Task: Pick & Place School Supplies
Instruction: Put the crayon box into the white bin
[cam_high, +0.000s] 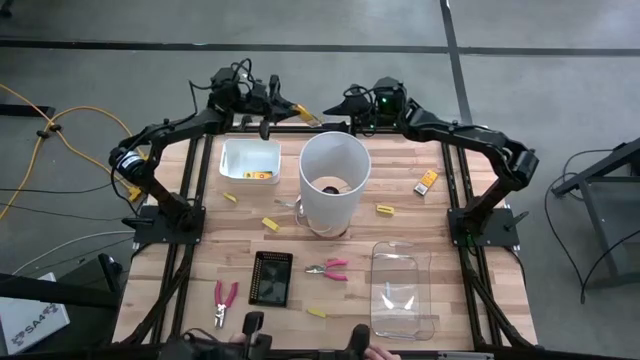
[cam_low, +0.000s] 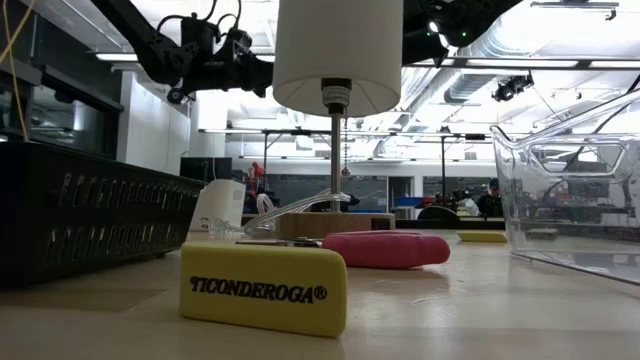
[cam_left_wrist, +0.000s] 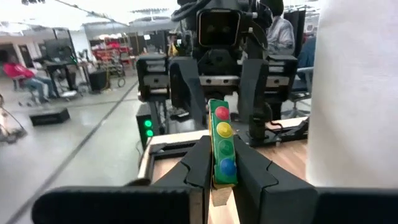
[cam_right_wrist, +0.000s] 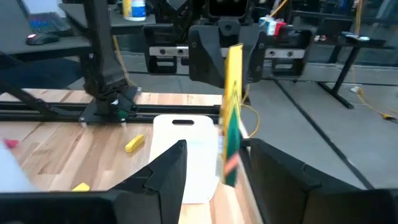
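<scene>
My left gripper (cam_high: 303, 114) is above the table's far edge, shut on a flat yellow-green oblong piece (cam_left_wrist: 221, 140) with coloured dots. My right gripper (cam_high: 336, 107) faces it, open, with one finger on each side of the piece's free end (cam_right_wrist: 231, 118). I cannot tell whether they touch it. Yellow oblong erasers (cam_high: 270, 224) (cam_high: 385, 209) (cam_high: 317, 312) lie flat on the table; one (cam_low: 265, 290) is close in the low view. Two pink-handled pliers (cam_high: 328, 268) (cam_high: 225, 300) lie near the front. My left gripper pinches the piece's near end (cam_left_wrist: 224, 177) between its two fingers (cam_left_wrist: 198, 163). The fingers are about level and point toward the table's right, lying along the piece. The piece sticks out past the fingertips toward my right gripper, on edge and clear of the table.
A tall white cylinder (cam_high: 335, 180) stands on a stem at the table's middle, just in front of both grippers. A white bin (cam_high: 250, 160) is at the far left, a clear container (cam_high: 405, 290) at the front right, and a black mesh box (cam_high: 272, 277) at the front.
</scene>
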